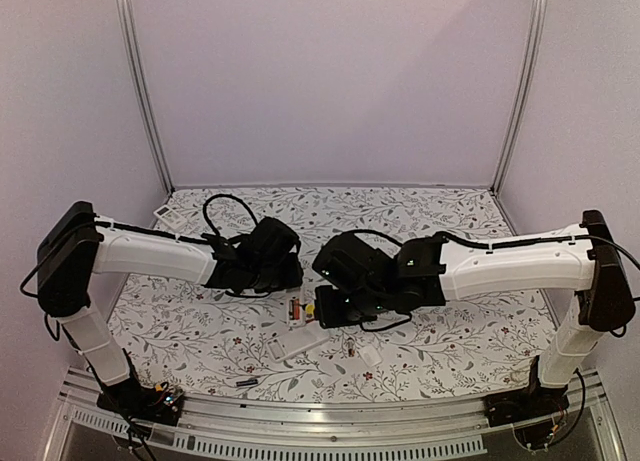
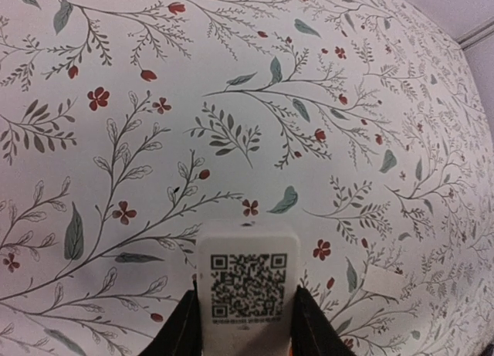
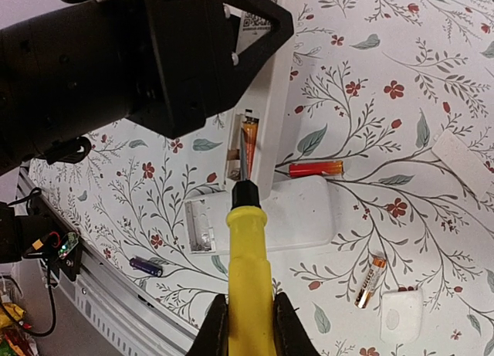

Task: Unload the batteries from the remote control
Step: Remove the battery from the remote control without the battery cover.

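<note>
The floral desk [image 1: 450,326] carries everything near its middle, toward the near edge. The left gripper [image 2: 247,325] is clamped on the QR-code end of a white remote [image 3: 270,116], its fingers [image 2: 181,329] pressed against both sides. A white casing [image 3: 293,217] lies flat, touching the remote's other end. The right gripper [image 3: 248,325] is closed tight around a yellow screwdriver [image 3: 248,255], whose dark tip sits in the remote's open compartment against an orange battery [image 3: 252,132] inside. A red battery [image 3: 316,169] lies on the desk just beside the remote. An orange-and-silver battery [image 3: 370,279] rests next to a small white cover [image 3: 401,316]. A dark blue battery [image 3: 145,266] lies by the near edge.
</note>
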### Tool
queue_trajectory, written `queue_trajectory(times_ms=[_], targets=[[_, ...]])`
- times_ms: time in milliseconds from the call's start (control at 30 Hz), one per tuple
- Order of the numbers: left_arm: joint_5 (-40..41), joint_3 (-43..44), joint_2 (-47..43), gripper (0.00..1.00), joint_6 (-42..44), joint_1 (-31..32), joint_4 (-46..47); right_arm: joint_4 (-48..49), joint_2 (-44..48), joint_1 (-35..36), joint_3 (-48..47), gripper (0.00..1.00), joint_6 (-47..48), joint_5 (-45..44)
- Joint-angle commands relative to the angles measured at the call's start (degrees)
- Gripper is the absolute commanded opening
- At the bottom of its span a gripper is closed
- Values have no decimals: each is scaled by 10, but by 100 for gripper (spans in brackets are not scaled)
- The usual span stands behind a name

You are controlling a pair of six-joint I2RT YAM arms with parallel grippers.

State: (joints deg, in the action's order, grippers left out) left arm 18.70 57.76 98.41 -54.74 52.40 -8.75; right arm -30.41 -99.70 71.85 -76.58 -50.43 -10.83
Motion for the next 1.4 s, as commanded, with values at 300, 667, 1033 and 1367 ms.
queue_trajectory(times_ms=[300, 667, 1033, 1367], targets=[[1, 12, 10, 21, -2, 7, -15, -44, 20, 14, -16, 0, -23, -29], [-1, 13, 10, 21, 1, 7, -16, -45, 20, 16, -15, 0, -36, -26], [-7, 7, 11, 19, -3, 7, -9, -53, 30, 18, -20, 0, -33, -12], [-14, 8, 9, 19, 1, 7, 5, -101, -41, 18, -96, 0, -29, -10]])
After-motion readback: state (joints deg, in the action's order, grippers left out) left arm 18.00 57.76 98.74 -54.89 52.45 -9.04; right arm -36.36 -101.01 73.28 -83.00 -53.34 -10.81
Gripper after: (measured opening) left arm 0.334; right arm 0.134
